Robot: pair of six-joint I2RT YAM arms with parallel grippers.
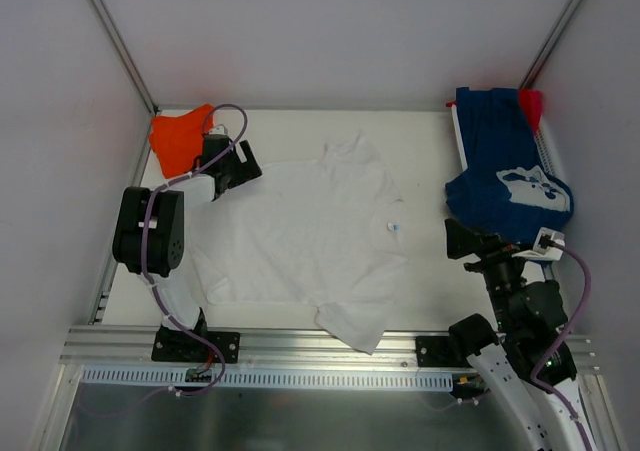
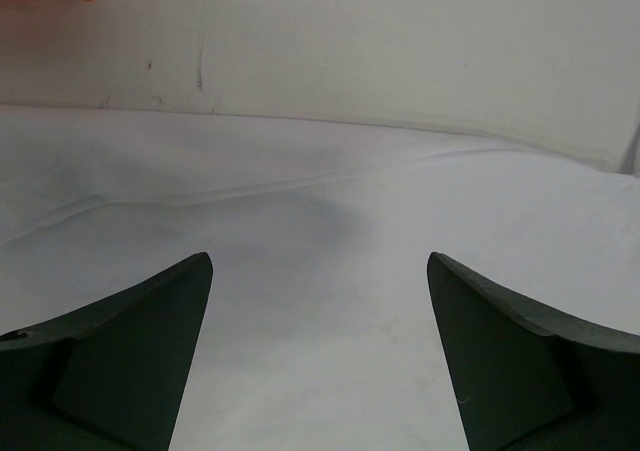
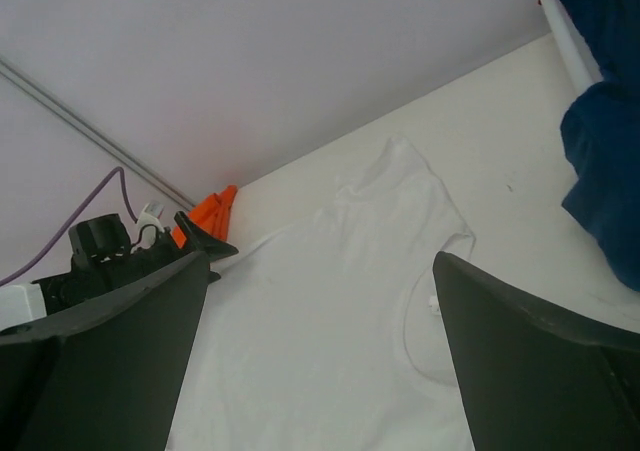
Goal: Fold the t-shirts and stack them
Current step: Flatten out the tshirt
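White t-shirt [image 1: 310, 231] lies spread flat at the middle of the worktop [image 1: 425, 141], its collar toward the right and one sleeve reaching the near edge. Orange t-shirt [image 1: 180, 136] sits bunched in the far left corner. Navy blue t-shirt [image 1: 505, 171], with white print, is heaped at the far right, and a small red t-shirt [image 1: 531, 103] shows just behind it. Left gripper [image 2: 318, 257], jaws spread wide with nothing between them, is low over the white cloth near its far left corner. Right gripper [image 3: 320, 256], jaws equally wide and empty, is beside the near edge of the navy heap, apart from the white t-shirt.
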